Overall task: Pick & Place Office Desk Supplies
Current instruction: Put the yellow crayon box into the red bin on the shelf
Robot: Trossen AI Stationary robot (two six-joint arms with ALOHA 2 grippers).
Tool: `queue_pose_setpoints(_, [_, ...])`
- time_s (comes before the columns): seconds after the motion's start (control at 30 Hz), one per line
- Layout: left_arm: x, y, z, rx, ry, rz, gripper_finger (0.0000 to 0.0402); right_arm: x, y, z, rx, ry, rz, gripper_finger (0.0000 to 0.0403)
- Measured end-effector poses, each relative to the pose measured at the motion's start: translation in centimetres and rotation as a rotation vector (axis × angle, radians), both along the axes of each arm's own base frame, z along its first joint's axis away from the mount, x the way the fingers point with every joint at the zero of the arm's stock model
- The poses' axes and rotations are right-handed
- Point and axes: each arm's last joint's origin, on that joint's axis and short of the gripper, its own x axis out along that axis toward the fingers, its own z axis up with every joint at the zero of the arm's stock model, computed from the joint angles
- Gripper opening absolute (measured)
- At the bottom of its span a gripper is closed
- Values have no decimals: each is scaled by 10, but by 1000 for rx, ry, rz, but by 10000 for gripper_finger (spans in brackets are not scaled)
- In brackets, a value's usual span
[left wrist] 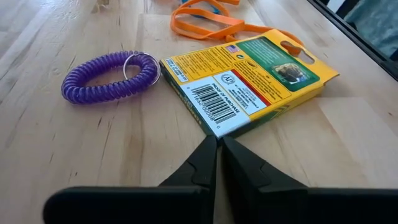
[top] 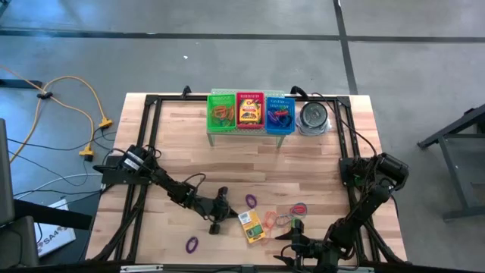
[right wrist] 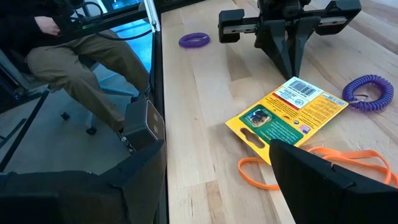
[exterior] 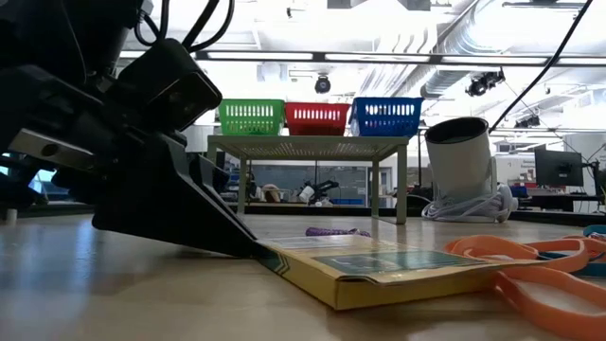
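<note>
The flat yellow-and-green cardboard crayon box (left wrist: 249,78) lies face-down near the front edge of the wooden counter (top: 182,144), with a purple coiled loop (left wrist: 111,76) just beside it and thin orange rubber-band loops (left wrist: 205,23) on its far side. The left tool (left wrist: 219,146) rests on the counter with its two dark fingers pressed together, holding nothing, their tips just short of the box's barcode corner. The right tool (top: 297,241) sits at the counter's front edge just beside the box, and I cannot tell how far it is open.
</note>
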Motion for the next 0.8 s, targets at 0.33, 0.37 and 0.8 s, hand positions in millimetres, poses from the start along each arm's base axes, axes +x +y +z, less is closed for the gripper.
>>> queue_pose_setpoints(0.33, [0,-2,1,-16,1,-52,55,0,0,0,0,0,0,274])
queue_pose_setpoints(0.37, [0,-2,1,-27,1,-48,68,0,0,0,0,0,-1,274])
queue_pose_setpoints(0.8, [-2,-6,2,-48,-7,-73,284,0,0,0,6,0,-3,274])
